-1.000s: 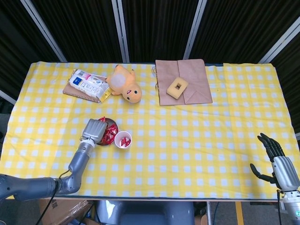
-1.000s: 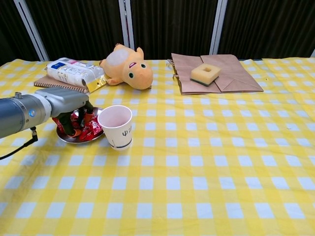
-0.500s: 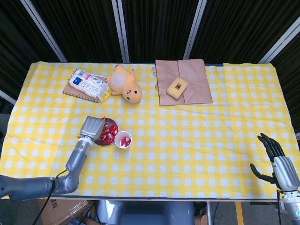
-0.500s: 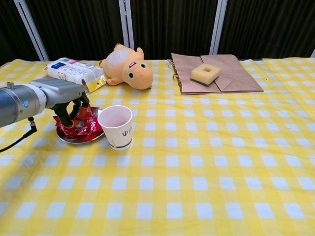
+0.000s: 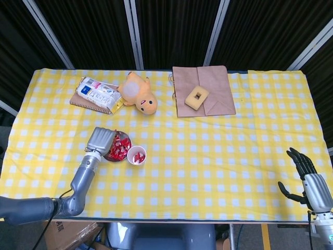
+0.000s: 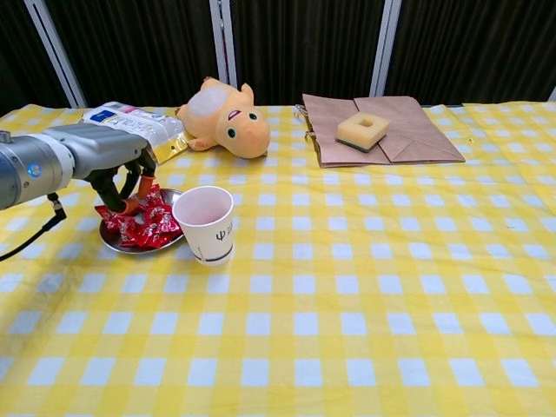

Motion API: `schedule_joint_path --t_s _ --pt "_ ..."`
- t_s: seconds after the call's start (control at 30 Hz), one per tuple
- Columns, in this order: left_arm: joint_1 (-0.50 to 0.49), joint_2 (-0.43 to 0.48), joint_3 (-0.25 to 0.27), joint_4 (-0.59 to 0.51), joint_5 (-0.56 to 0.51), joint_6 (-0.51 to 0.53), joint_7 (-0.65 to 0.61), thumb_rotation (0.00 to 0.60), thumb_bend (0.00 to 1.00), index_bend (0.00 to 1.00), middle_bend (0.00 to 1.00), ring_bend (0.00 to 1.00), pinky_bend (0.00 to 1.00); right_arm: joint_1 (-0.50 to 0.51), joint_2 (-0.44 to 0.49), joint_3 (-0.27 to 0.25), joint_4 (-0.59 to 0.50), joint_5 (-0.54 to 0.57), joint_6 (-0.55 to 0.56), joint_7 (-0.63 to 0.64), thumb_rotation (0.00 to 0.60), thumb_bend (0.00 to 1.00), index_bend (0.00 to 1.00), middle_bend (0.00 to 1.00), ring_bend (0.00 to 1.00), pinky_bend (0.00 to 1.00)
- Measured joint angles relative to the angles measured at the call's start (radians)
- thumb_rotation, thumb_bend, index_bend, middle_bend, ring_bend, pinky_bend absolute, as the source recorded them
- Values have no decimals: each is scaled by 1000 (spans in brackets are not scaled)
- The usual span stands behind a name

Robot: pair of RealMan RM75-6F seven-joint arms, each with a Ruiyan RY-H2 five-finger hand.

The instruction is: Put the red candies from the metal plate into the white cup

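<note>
The metal plate (image 5: pixel 113 159) (image 6: pixel 117 246) lies at the table's front left with several red candies (image 5: pixel 120 146) (image 6: pixel 148 225) heaped on it. The white cup (image 5: pixel 131 155) (image 6: pixel 206 224) stands upright, touching the plate's right side; the head view shows red candies inside it. My left hand (image 5: pixel 100 140) (image 6: pixel 111 163) hovers over the plate's left half, fingers pointing down, and pinches a red candy (image 6: pixel 130 206) at the heap. My right hand (image 5: pixel 307 179) rests open at the table's front right corner, far from the plate.
A snack packet on a notebook (image 6: pixel 130 126) lies just behind the left hand. An orange plush toy (image 6: pixel 221 119) lies at the back centre. Further right, a brown paper bag (image 6: pixel 391 130) carries a yellow sponge ring (image 6: pixel 362 129).
My left hand has risen a little but is still at the candy heap, with a candy between its fingers. The right hand has not moved.
</note>
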Motion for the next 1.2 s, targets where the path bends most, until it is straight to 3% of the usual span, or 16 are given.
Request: schedule_joint_path --t_s 0.5,0.73,1.2 --pt "14 9 -2 -17 30 15 -14 600 437 474 566 878 918 1 -2 0 2 2 -4 -3 600 424 0 0 0 0" --pt "33 25 0 -28 46 20 -37 600 234 355 432 871 913 1 -2 -1 1 2 -6 -6 600 423 0 0 0 0" --pt "30 37 25 -48 -8 -10 2 600 228 402 472 888 920 2 -3 -1 -2 4 -12 -13 600 424 0 0 0 0"
